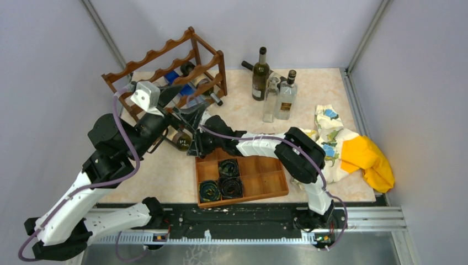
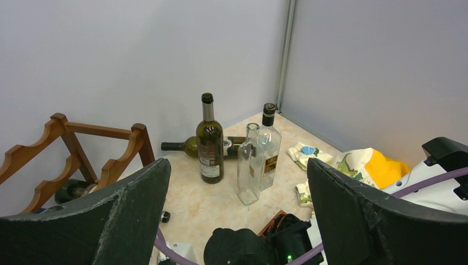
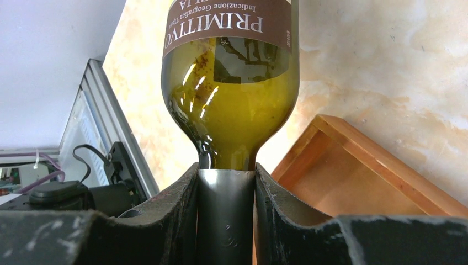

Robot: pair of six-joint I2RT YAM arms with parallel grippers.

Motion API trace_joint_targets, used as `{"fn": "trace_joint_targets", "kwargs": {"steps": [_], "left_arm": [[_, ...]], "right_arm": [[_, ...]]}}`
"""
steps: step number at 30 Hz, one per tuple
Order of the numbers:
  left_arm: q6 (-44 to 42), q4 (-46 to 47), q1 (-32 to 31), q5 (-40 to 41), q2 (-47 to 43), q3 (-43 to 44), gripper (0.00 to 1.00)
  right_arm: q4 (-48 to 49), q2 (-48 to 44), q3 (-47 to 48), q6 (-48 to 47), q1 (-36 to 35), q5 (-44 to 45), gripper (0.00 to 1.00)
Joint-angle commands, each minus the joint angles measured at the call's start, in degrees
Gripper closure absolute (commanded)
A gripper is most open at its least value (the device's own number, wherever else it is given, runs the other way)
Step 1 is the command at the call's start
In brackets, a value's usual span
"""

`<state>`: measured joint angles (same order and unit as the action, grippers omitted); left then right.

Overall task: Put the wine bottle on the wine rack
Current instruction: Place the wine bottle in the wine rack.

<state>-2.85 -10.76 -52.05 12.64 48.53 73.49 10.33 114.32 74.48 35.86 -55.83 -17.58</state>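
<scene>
Firmly — right tool (image 3: 226,179) clamps wine bottle (image 3: 232,105) neck.

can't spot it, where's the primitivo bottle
Top view, left of centre: bottle held by its neck in the right tool, between rack and tray.

The wine rack (image 1: 221,72), seemingly holding bottles (image 1: 187,68), stands behind the tray (image 1: 260,181).
</scene>
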Motion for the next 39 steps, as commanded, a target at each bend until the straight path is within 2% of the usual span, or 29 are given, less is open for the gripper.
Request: {"fn": "trace_joint_targets", "kwargs": {"steps": [1, 17, 24, 30, 39], "left_arm": [[-0.8, -0.4, -0.3, 0.6, 0.3, 2.3, 0.01], [0.4, -2.3, -0.3, 1.5, -0.3, 2.9, 0.01], [0.9, -3.5, -0.3, 1.4, 0.4, 4.0, 0.01], [1.4, -4.0, -0.3, 1.6, 0.5, 4.3, 0.01], [1.7, -4.8, -0.3, 2.0, 0.6, 4.5, 0.01]], "right_arm": [[13.7, -0.3, 5.0, 0.5, -2.3, 3.1, 1.0], [12.6, 4.6, 11.0, 1.1, -5.6, 14.5, 1.0], [14.0, 7.8, 14.9, -1.4, -7.0, 18.0, 1.0], [20.1, 9.8, 14.4, -6.4, -7.9, 21.7, 1.0], [25.8, 14.3, 17.1, -11.4, -8.0, 22.6, 1.0]]}}
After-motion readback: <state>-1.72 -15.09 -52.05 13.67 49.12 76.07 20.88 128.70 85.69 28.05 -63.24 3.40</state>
